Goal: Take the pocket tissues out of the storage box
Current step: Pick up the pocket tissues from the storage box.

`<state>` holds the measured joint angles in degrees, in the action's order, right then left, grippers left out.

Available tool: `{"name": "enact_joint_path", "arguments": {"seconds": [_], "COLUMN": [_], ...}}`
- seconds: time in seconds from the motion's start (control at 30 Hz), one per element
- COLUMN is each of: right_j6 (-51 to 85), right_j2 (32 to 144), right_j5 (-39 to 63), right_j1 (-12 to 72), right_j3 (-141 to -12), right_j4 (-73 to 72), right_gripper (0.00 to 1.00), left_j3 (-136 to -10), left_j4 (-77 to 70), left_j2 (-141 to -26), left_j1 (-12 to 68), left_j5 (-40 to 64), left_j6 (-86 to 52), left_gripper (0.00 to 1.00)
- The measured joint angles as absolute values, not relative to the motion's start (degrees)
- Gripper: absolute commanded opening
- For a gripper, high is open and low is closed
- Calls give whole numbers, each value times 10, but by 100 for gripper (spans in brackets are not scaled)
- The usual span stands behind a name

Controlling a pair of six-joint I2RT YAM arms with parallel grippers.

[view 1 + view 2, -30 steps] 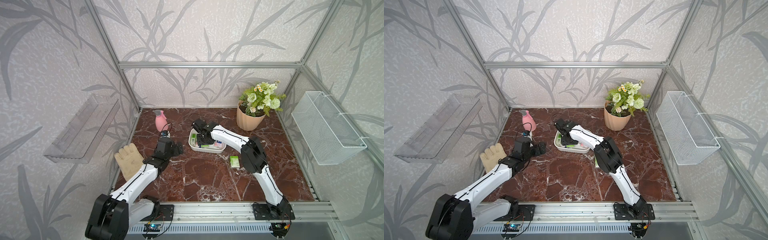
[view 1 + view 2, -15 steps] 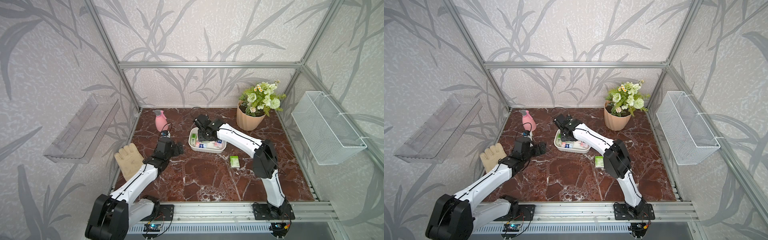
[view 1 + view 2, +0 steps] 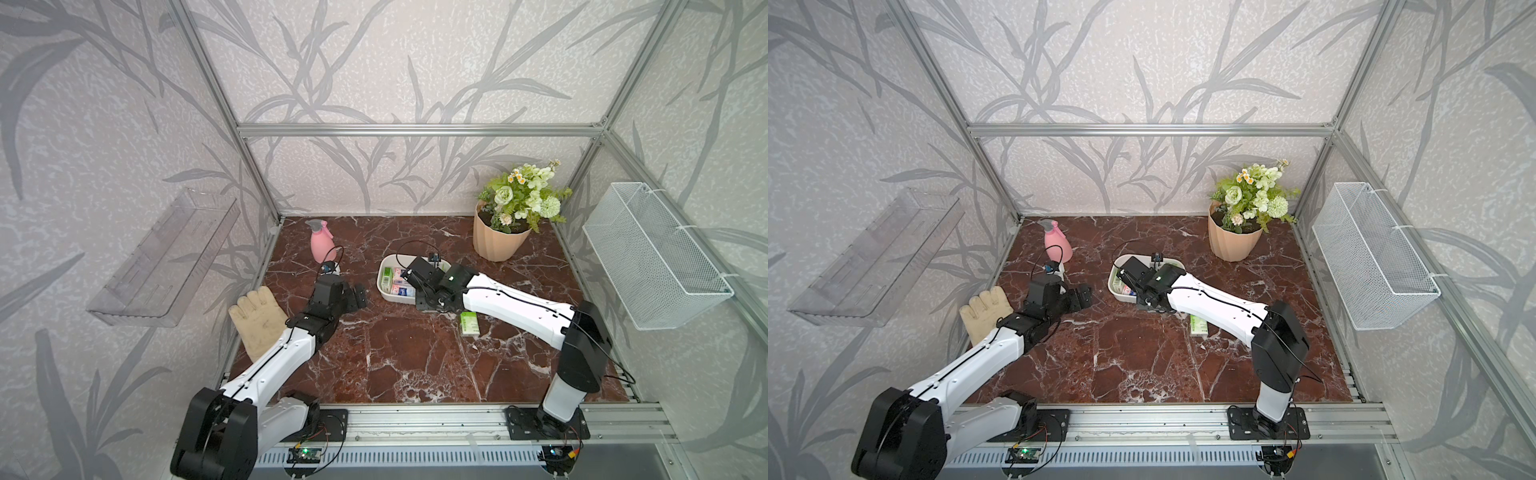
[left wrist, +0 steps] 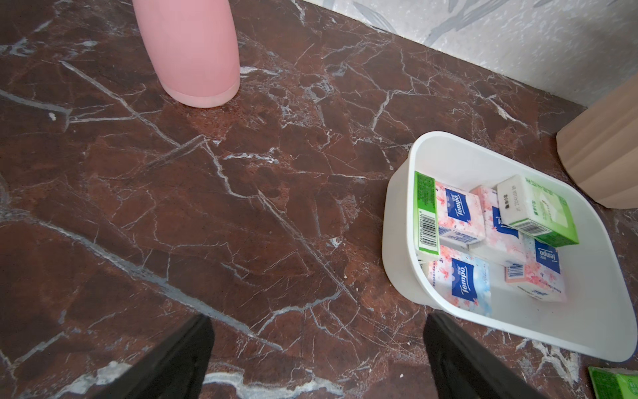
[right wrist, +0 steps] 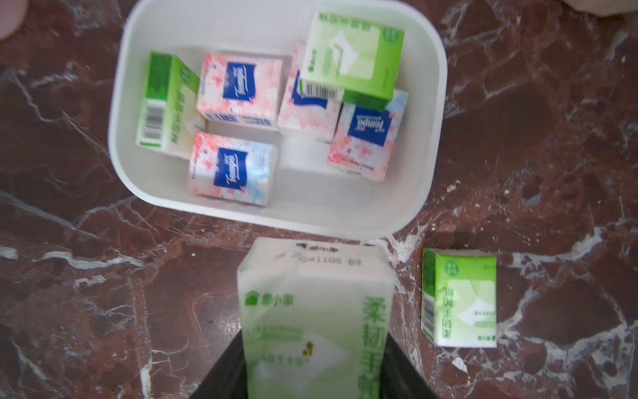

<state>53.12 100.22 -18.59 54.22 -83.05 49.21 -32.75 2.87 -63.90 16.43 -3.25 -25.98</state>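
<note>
The white storage box (image 5: 117, 121) stands mid-table and holds several pocket tissues (image 5: 238, 91), green-and-white and pink or pale blue with dark blue labels. In both top views my right arm hides part of the box (image 3: 384, 266) (image 3: 1115, 276). My right gripper (image 5: 316, 342) is shut on a green-and-white packet (image 5: 316, 293), over the marble just outside the box's near rim. Another green-and-white packet (image 5: 459, 297) (image 3: 468, 323) lies flat on the table beside it. My left gripper (image 4: 317, 321) (image 3: 359, 296) hangs open and empty, left of the box (image 4: 397, 207).
A pink spray bottle (image 3: 321, 245) stands at the back left. A beige glove (image 3: 257, 316) lies by the left edge. A flower pot (image 3: 496, 241) sits at the back right. A white wire basket (image 3: 652, 257) and a clear shelf (image 3: 166, 257) hang on the side walls.
My right gripper has drawn back out of the box towards the front with the green-and-white packet in it. The left arm has not moved.
</note>
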Motion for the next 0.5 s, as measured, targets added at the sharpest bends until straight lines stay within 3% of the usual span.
{"name": "enact_joint_path", "arguments": {"seconds": [0.5], "right_j6": [620], "right_j2": [1004], "right_j5": [-182], "right_j1": [569], "right_j3": [-726], "right_j4": [461], "right_gripper": [54], "left_j3": [-328], "left_j4": [30], "left_j2": [-655], "left_j1": [164], "left_j5": [-11], "left_j6": [-268], "left_gripper": [100]}}
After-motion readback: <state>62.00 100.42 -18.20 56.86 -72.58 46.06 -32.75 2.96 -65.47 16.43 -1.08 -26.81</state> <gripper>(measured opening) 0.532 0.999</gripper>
